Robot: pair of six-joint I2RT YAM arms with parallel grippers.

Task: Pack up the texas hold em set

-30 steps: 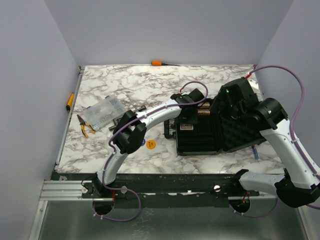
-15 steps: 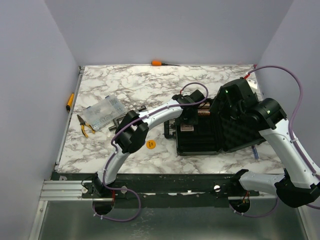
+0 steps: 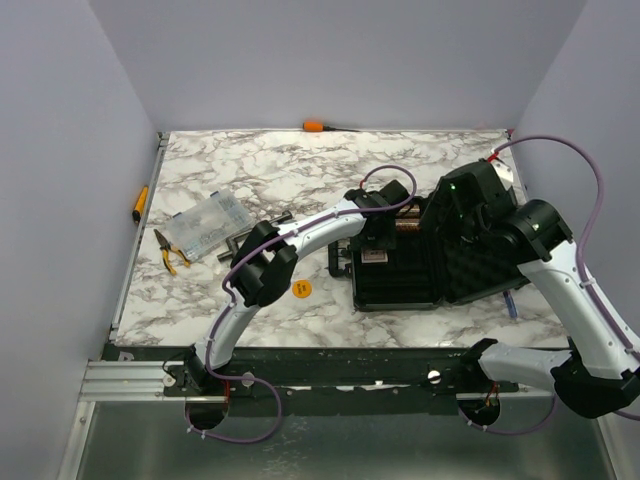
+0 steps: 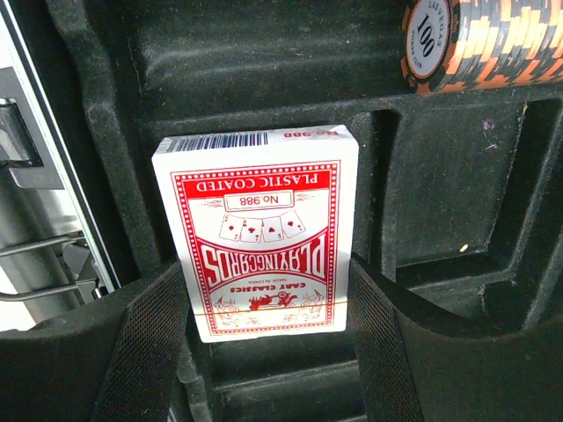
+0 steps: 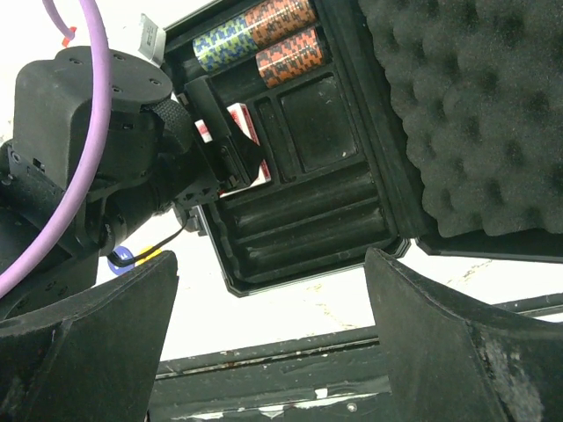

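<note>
Seemingly seating card deck [image 4: 259, 233] in case [image 4: 457, 220] slot, pinched by left gripper [image 4: 264, 290], with right gripper [image 5: 271, 264] wide, empty, by lid [image 5: 475, 114]. Next: release, then fetch orange disc [image 3: 301, 288] near desk's [image 3: 250, 170] near edge.

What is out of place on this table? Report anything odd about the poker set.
One orange disc lies loose on the marble table, left of the open black case, while the chips already sit inside. The card deck is not seated yet: the left tool grips it over its slot.
</note>
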